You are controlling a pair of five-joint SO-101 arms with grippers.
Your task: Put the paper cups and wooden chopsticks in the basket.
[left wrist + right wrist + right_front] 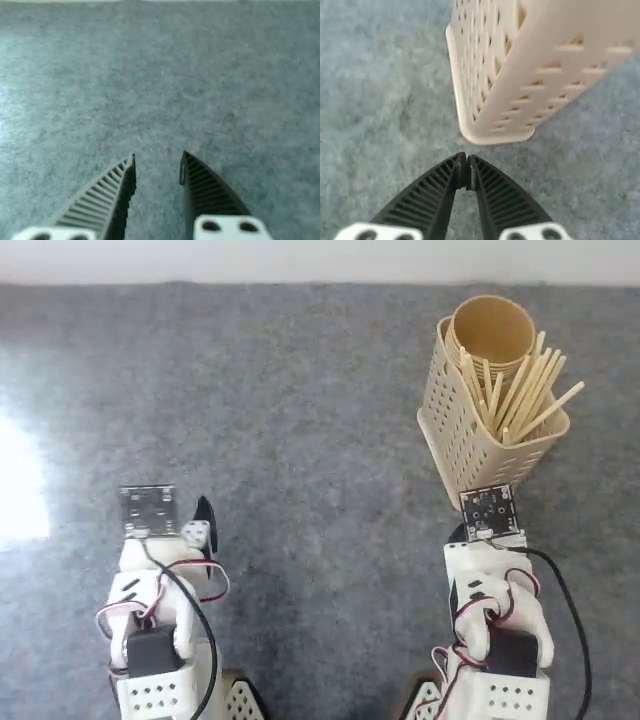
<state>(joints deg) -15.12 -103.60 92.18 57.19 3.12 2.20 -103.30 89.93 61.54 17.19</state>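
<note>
Nearest the camera in the high view, the two arms sit side by side at the grey table point(300, 410): the right arm point(497, 625) directly in front of the basket point(462, 435), the left arm point(155, 620) well off to the basket's left, w/ bare tabletop between them.

The left gripper point(158, 156) hangs well above the table, far from the basket. Its ribbed black fingers point(112, 192) are parted by a moderate gap, approx. half open, w/ nothing between them but grey surface.

The right gripper point(466, 159) points at the basket's near foot, just short of it and not touching. Its fingers point(432, 197) are pressed tip to tip, fully closed, gripping nothing. In the right wrist view the basket's perforated wall point(520, 75) rises just beyond the tips.

The basket, a tall beige plastic one w/ slotted sides, stands upright on the table at the far right. The wooden chopsticks point(522, 392) are inside it, in the near part, a loose bunch fanning up and out over the rim toward the side away from the left arm. The paper cups point(490, 332) sit in the basket's far part, mouth up, apparently nested one in another, top rim just above the basket's edge, touching the chopstick bunch.
</note>
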